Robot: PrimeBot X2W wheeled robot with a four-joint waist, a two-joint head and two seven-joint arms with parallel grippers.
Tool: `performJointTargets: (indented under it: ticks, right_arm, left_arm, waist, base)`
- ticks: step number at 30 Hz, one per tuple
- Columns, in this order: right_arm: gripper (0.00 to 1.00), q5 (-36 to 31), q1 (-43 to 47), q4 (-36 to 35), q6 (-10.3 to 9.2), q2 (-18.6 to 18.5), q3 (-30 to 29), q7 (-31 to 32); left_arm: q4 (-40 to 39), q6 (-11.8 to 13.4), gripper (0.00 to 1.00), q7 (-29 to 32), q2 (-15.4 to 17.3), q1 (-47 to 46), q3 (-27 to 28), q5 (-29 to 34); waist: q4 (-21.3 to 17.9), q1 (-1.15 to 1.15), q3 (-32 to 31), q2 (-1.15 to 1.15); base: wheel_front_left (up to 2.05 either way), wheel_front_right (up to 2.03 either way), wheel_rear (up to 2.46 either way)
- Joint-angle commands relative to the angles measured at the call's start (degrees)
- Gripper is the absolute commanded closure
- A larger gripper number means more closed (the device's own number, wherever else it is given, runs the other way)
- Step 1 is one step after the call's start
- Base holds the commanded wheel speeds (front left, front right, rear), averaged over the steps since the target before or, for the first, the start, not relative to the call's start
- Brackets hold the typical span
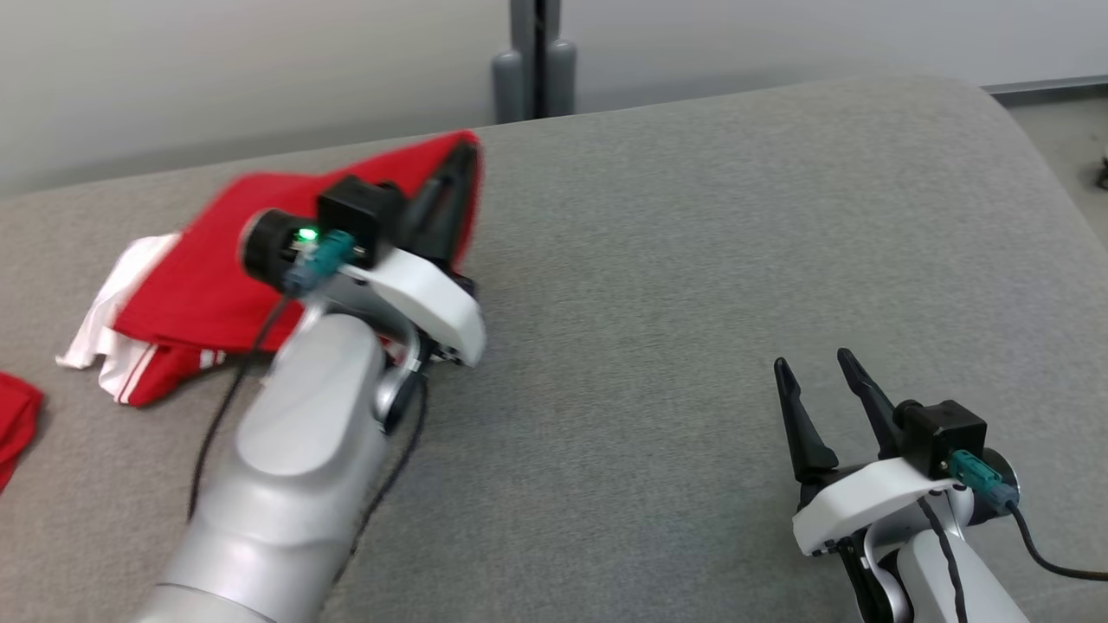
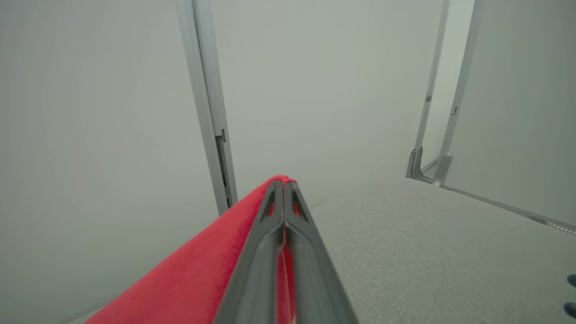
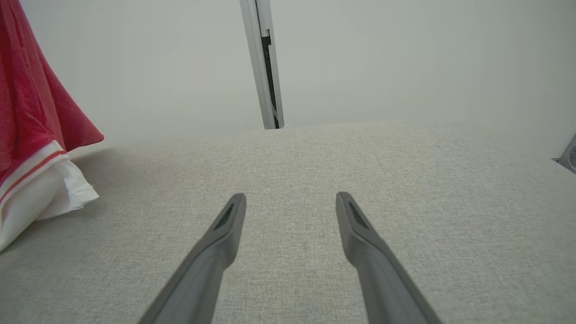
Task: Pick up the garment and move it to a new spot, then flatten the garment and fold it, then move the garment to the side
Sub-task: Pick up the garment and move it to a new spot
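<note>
The garment is red with white trim and hangs from my left gripper over the left of the grey cushioned surface. My left gripper is shut on its raised far corner, holding it up over the surface. In the left wrist view the two fingers are pressed together at the left gripper with the garment's red cloth pinched between them and hanging to the left. My right gripper stands open at the lower right with nothing between its fingers. The right wrist view has the garment draped at its left edge and the right gripper open.
A second piece of red cloth lies at the far left edge. A grey post stands behind the surface against a pale wall. The surface's rounded right end drops to the floor.
</note>
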Motion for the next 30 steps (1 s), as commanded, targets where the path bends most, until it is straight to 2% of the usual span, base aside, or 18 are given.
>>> performJointTargets:
  ticks: [1, 2, 6, 8, 12, 13, 14, 15, 18, 21, 30]
  right_arm:
    - [0.00, 0.43, 0.63, 0.16, -0.01, -0.26, 0.00, -0.03]
    - [0.00, 0.90, 0.75, 0.06, -0.01, -0.24, 0.42, -0.03]
    - [0.00, 1.15, 1.08, 0.15, -0.01, -0.24, 0.93, -0.03]
    - [0.00, 1.21, 1.25, 0.05, -0.01, -0.24, 0.97, -0.03]
    - [0.00, 1.27, 1.64, -0.07, -0.01, -0.24, 0.88, -0.03]
    - [0.00, 1.32, 1.63, -0.08, -0.01, -0.24, 0.77, -0.03]
    - [0.00, 1.38, 1.60, -0.10, -0.01, -0.25, 0.63, -0.03]
    - [0.00, 1.42, 1.52, -0.16, -0.01, -0.25, 0.52, -0.03]
    - [0.00, 1.35, 1.53, -0.43, 0.00, -0.26, 0.05, -0.03]
    - [0.00, 1.13, 2.00, -0.57, -0.01, -0.26, -0.33, -0.03]
    - [0.00, -0.03, 3.26, -0.54, -0.01, -0.27, -1.27, -0.03]
  left_arm:
    - [-0.45, 0.29, 1.00, -0.04, 0.27, 0.33, -0.40, -0.32]
    - [-2.60, 1.49, 1.00, -0.04, 0.29, 1.01, -5.73, -3.81]
    - [-7.00, 4.45, 1.00, -0.04, 0.29, 1.66, -14.81, -9.49]
    - [-7.91, 5.09, 1.00, -0.04, 0.29, 1.65, -16.72, -10.51]
    - [-9.61, 8.01, 1.00, -0.04, 0.34, 2.35, -21.41, -13.47]
    - [-9.55, 8.73, 0.62, -0.03, 0.35, 2.90, -21.67, -13.93]
    - [-9.15, 9.27, 0.05, -0.03, 0.36, 3.44, -21.97, -14.09]
    - [-8.74, 9.57, 0.00, -0.03, 0.35, 3.81, -22.08, -13.95]
    - [-6.96, 10.56, 0.00, -0.04, 0.31, 5.48, -20.31, -13.42]
    - [-6.32, 11.81, 0.00, -0.04, 0.27, 8.15, -15.71, -12.01]
    - [-8.97, 11.75, 0.00, -0.03, 1.27, 18.86, -1.91, -3.71]
  waist:
    - [-1.62, 0.00, -0.54, 0.00]
    - [-2.76, 0.00, -0.66, 0.00]
    - [-4.24, 0.00, -0.96, 0.00]
    - [-4.46, 0.00, -1.03, 0.00]
    - [-4.77, 0.00, -1.24, 0.00]
    - [-4.70, 0.00, -1.26, 0.00]
    - [-4.56, 0.00, -1.30, 0.00]
    - [-4.30, 0.00, -1.33, 0.00]
    - [-3.25, 0.00, -1.64, 0.00]
    - [-1.97, 0.00, -2.26, 0.00]
    - [1.79, 0.00, -4.99, 0.00]
  base:
    - [0.00, 0.00, 0.00]
    - [0.00, 0.00, 0.00]
    - [0.00, 0.00, 0.00]
    - [0.00, 0.00, 0.00]
    - [0.00, 0.00, 0.00]
    - [0.00, 0.00, 0.00]
    - [0.00, 0.00, 0.00]
    - [0.00, 0.00, 0.00]
    - [0.00, 0.00, 0.00]
    - [0.00, 0.00, 0.00]
    - [0.00, 0.00, 0.00]
